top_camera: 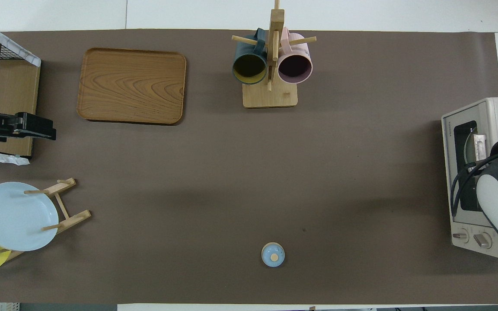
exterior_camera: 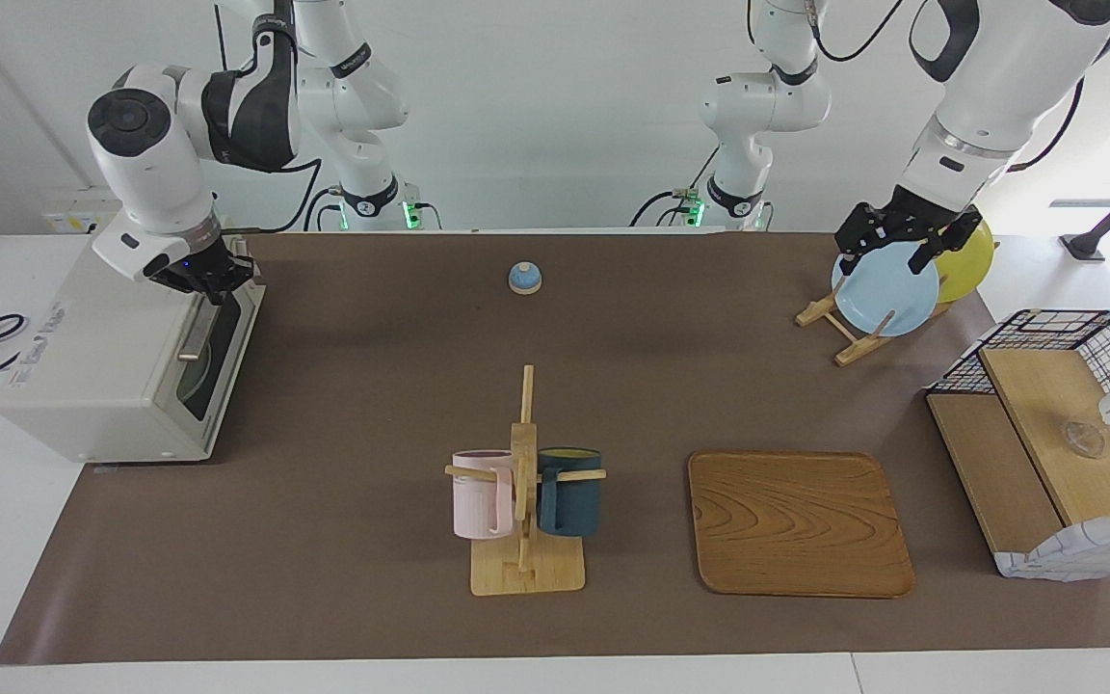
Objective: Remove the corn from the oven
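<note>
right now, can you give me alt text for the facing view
The right claw is shut near the handle of a closed off-white oven at one end of a brown table. The left claw waits, open, near a blue plate in a rack.

The oven is a boxy off-white toaster oven at the left edge of the facing frame, middle height, and at the right edge of the overhead frame. It stands on the tabletop with its dark glass door shut, a metal bar handle along the top of the door and two knobs beside the door. No corn can be made out through the glass.
</note>
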Available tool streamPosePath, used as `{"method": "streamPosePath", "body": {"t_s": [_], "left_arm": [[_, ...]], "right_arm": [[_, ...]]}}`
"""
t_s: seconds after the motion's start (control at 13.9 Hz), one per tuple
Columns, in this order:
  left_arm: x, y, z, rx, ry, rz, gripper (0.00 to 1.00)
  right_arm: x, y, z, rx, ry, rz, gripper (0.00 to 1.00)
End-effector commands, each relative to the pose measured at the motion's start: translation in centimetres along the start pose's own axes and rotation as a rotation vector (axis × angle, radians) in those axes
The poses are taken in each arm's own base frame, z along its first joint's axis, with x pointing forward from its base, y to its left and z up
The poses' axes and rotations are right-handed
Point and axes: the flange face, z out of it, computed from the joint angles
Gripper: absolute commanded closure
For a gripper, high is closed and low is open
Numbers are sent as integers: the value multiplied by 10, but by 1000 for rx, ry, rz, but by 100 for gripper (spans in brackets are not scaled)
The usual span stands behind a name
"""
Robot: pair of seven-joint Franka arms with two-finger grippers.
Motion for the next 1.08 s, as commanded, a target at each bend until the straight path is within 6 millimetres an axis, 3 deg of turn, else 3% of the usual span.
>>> {"method": "streamPosePath", "body": {"t_s": [0.0, 1.0], "left_arm": [[-4, -4, -3, 22, 6, 1, 0], [-4, -4, -4, 21, 7, 1, 0]], "right_arm": [[-9, 3, 1, -35, 4, -21, 100], [-18, 14, 22, -20, -29, -1, 100]]}}
